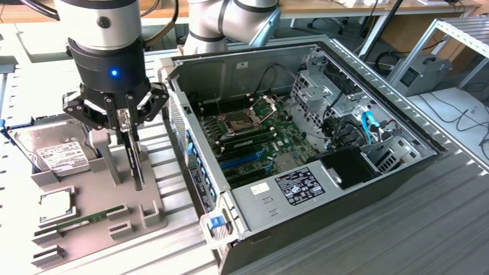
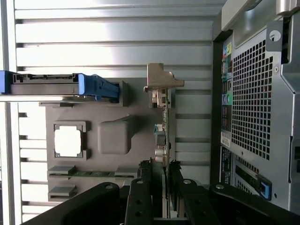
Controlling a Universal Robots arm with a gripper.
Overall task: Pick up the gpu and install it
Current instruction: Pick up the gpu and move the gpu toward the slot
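- Jaws clamped on the gpu [image 1: 137, 163], one finger on each face.
- I see the gpu on edge over the grey parts tray [image 1: 99, 203], silver bracket [image 2: 161, 82] at its far end.
- Open PC case [image 1: 306, 189] sits just beside the tray.

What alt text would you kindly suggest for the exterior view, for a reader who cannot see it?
A robot arm's gripper clasps a graphics card on edge above a grey holder, which carries a hard drive and a memory stick. To the exterior view's right lies an open computer case with its motherboard exposed.
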